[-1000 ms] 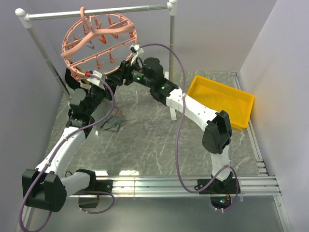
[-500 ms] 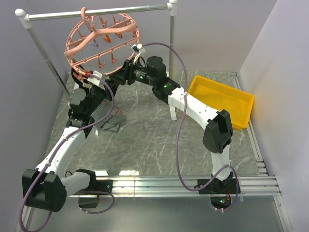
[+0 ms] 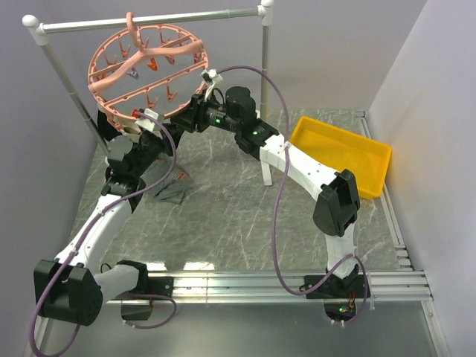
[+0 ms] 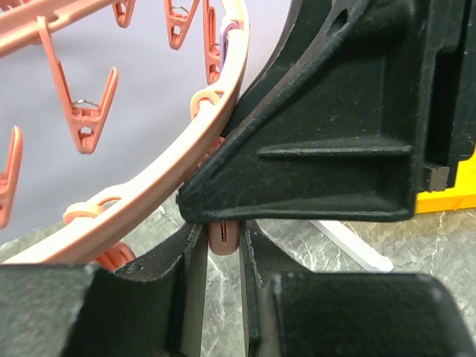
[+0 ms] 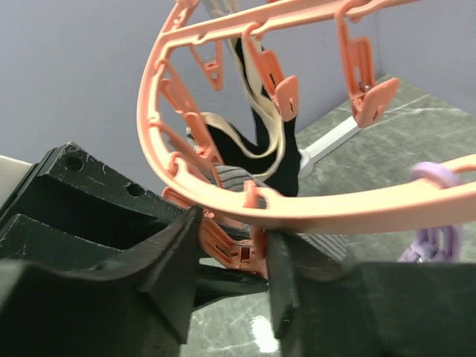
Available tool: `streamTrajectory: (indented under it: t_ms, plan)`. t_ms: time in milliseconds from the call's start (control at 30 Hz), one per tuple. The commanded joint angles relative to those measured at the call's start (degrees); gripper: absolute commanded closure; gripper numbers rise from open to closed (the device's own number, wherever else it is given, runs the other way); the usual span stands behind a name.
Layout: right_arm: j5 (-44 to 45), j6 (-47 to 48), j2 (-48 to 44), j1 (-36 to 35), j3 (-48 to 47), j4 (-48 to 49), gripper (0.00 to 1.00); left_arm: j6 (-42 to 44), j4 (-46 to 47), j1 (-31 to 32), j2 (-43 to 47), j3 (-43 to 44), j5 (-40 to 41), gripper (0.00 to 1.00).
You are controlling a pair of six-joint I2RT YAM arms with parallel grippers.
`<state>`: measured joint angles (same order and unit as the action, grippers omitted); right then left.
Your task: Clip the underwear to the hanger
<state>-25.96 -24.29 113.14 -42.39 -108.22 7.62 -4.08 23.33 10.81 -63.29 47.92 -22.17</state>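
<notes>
The hanger (image 5: 349, 208) has clips pinched by left end effector (image 4: 223, 238) and right end effector (image 5: 234, 247); bin (image 3: 335, 152) apart.

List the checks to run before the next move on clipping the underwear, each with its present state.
1. Hanger on the grey rail: ok, it hangs there by its hook.
2. Left gripper on a pink clip: ok, the clip sits tight between its fingers.
3. Right gripper on a rim clip: cannot tell; the clip lies between its fingers, contact unclear.
4. Underwear reaching a clip: cannot tell; the striped cloth shows low beside the left arm, its top edge hidden.
</notes>
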Motion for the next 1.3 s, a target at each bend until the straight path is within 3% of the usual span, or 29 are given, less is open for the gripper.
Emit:
streamTrajectory:
  t_ms: [0,33,67,200,267,400,433,500,533,600,633,700,800,933,1100,1267]
  plan:
    - [2.05,4.78,-3.81,0.29,-0.50,-0.14,0.60,-0.14,0.31,0.00,0.18,2.88,-1.91,0.98]
    - [2.31,5.30,-3.72,0.29,-0.84,-0.67,0.64,-0.23,0.14,0.00,0.18,2.97,-2.00,0.98]
    - [2.40,5.40,-3.63,0.29,-0.93,-0.76,0.74,-0.32,0.22,-0.08,0.27,2.97,-2.00,0.95]
    - [3.28,5.92,-3.72,0.38,-1.20,-1.38,0.93,0.21,-0.65,0.00,0.79,3.06,-3.04,0.80]
    - [3.46,6.01,-3.72,0.20,-1.29,-1.55,1.00,0.73,-1.97,-0.08,1.50,3.06,-4.10,0.66]
    - [3.81,6.01,-3.63,0.29,-1.64,-1.64,1.00,3.37,-7.06,-0.09,3.78,3.14,-11.72,0.50]
    - [3.98,5.93,-3.63,0.29,-1.73,-1.64,1.00,7.81,-9.25,-0.09,4.92,3.67,-13.67,0.47]
    - [4.16,5.75,-3.54,0.38,-1.99,-1.64,1.00,12.66,-17.85,-0.09,5.98,4.54,-17.01,0.42]
    - [4.25,5.66,-3.37,0.38,-2.08,-1.81,1.00,18.35,-21.10,-0.09,6.85,5.51,-20.85,0.34]
    - [4.51,5.49,-3.19,0.29,-2.43,-1.90,1.00,25.83,-33.93,-0.09,7.39,6.83,-24.13,0.27]
    - [4.77,5.49,-3.10,0.29,-2.52,-1.99,1.00,33.27,-37.88,-0.09,7.48,8.14,-25.45,0.26]
    - [5.12,5.40,-3.02,0.29,-2.78,-2.34,1.00,39.64,-48.67,0.00,7.30,9.38,-26.78,0.26]
    - [5.65,5.31,-3.19,0.29,-2.61,-2.34,1.00,53.24,-60.02,0.26,5.99,10.96,-24.59,0.26]
    - [5.65,5.22,-3.02,0.29,-2.69,-2.61,1.00,63.63,-67.00,3.76,2.57,11.58,-16.25,0.27]
    - [6.00,5.48,-2.93,0.12,-2.96,-3.13,1.00,65.51,-66.05,10.62,-1.92,11.49,-2.21,0.25]
    - [6.44,5.92,-2.93,-0.06,-3.31,-3.75,1.00,65.69,-66.66,17.84,-10.09,14.30,7.75,0.13]
